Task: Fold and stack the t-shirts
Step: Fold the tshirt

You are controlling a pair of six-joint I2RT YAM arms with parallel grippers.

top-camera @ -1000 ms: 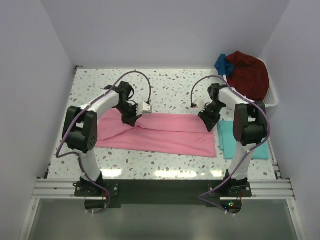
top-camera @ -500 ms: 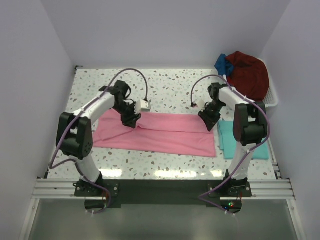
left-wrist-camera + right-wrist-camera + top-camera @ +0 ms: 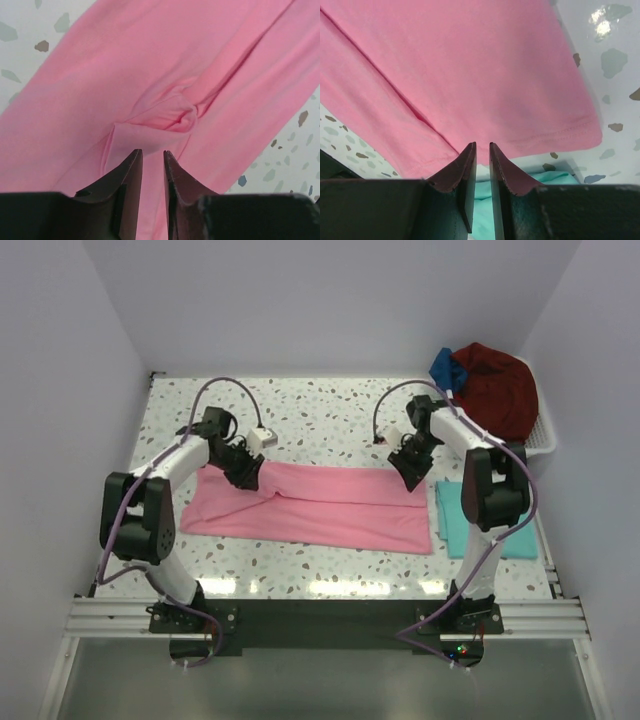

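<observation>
From above I can't see either set of fingertips. The left gripper [image 3: 248, 472] and right gripper [image 3: 408, 466] are dark shapes over the far edge of the pink shirt [image 3: 310, 505], and their own wrists cover the contact. The right arm also hides the middle of the teal shirt [image 3: 450, 523], which lies flat just right of the pink one. The two don't touch or overlap. The dark red garment [image 3: 497, 390] and the blue garment [image 3: 443, 365] are heaped in the white basket [image 3: 546, 443] at the far right corner, too bundled to read as shirts.

In the left wrist view, the fingers [image 3: 131, 180] stand almost together with a thin slit between them, tips down at the pink cloth. Just ahead of them the cloth is gathered into a small bunch with creases running out. The finger bodies cut off the contact, so I can't tell if any fold is caught at the tips.

In the right wrist view, the fingers [image 3: 465, 175] are likewise nearly closed, and the narrow gap shows pink and teal cloth below. They sit over the hemmed end of the pink shirt, just short of the teal. I see nothing clamped between them.

The pink shirt lies spread in a long band across the middle of the table [image 3: 330, 410].
</observation>
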